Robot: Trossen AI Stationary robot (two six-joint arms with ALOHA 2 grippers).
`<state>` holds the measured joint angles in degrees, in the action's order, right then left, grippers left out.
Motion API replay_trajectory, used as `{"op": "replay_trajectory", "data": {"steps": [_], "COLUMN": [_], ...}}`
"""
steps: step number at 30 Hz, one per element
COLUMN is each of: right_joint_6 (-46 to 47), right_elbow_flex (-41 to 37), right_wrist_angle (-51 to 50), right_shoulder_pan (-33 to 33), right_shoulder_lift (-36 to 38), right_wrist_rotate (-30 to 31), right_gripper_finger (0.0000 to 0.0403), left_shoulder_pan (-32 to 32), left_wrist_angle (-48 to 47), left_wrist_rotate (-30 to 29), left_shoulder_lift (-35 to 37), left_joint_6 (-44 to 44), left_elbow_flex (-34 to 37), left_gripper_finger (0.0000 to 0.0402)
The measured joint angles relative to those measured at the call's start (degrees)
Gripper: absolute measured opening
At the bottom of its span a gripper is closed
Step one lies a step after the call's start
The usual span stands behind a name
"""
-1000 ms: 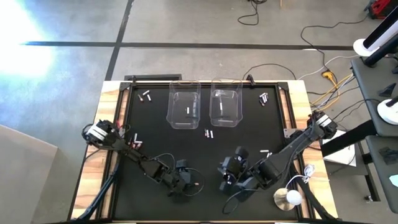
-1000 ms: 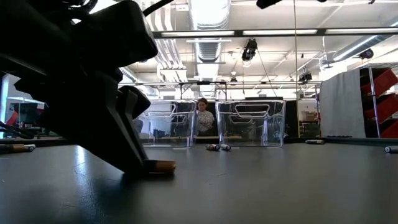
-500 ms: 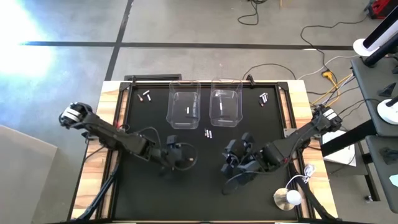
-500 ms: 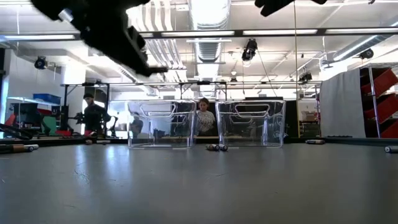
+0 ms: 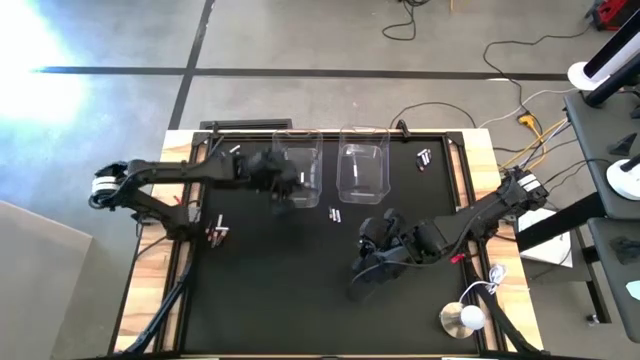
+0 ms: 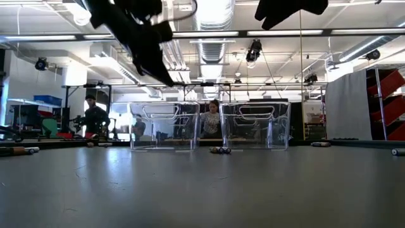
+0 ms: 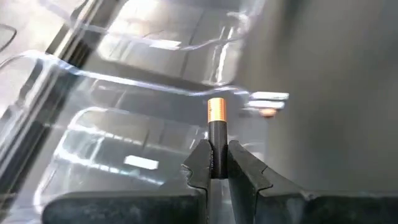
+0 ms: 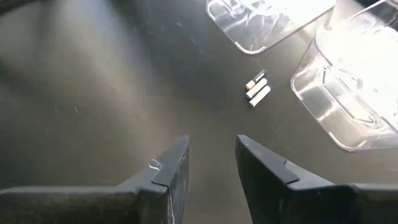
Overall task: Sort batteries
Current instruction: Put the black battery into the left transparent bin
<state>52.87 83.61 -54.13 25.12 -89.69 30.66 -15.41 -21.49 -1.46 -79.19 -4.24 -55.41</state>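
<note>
My left gripper (image 7: 216,167) is shut on a dark battery with a copper end (image 7: 216,132). It hangs above the left clear bin (image 5: 296,168), high up in the low view (image 6: 152,54). A white battery (image 7: 142,163) lies on that bin's floor. The right clear bin (image 5: 362,172) holds another white battery (image 5: 355,170). My right gripper (image 8: 211,163) stands open above the bare mat, toward the near right of the bins (image 5: 375,250), with nothing between its fingers. A few loose batteries (image 8: 256,89) lie on the mat near the bins. My left gripper pinches the battery's dark body (image 7: 216,155) between its two fingers, which lie along it. The copper end (image 7: 216,109) sticks out past the fingertips and slants down toward the bin. The battery is lifted clear of table and bin.
More loose batteries lie at the far left (image 5: 235,153), the far right (image 5: 424,157) and the left edge (image 5: 215,233) of the black mat. A raised wooden frame (image 5: 178,150) borders the mat. People stand in the room beyond the table (image 6: 95,114).
My left gripper has lifted the copper-ended battery off the mat near the table's front. It has carried the battery up and toward the far edge, above the left bin. My right gripper has drifted a little toward the far edge.
</note>
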Motion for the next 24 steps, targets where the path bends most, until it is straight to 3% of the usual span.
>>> {"op": "replay_trajectory", "data": {"steps": [8,17,24], "right_joint_6": [-9.11,-20.96,-23.91], "right_elbow_flex": [-0.02,-0.02,-0.02], "right_wrist_angle": [-0.17,-2.11,-6.02], "right_shoulder_pan": [-6.46,-16.69,-19.78], "right_shoulder_lift": [2.73,7.97,10.76], "right_wrist_rotate": [-6.46,-13.93,-14.25], "right_gripper_finger": [0.0130,0.0134,0.0135], "left_shoulder_pan": [-11.79,-15.32,-17.13], "left_wrist_angle": [-0.11,-6.19,-7.07], "left_wrist_rotate": [6.85,6.80,5.29], "left_shoulder_lift": [-7.36,-22.92,-27.55], "left_joint_6": [-7.28,-10.62,-9.13], "left_elbow_flex": [-3.79,-15.53,-17.64], "left_gripper_finger": [0.0011,0.0011,0.0011]}}
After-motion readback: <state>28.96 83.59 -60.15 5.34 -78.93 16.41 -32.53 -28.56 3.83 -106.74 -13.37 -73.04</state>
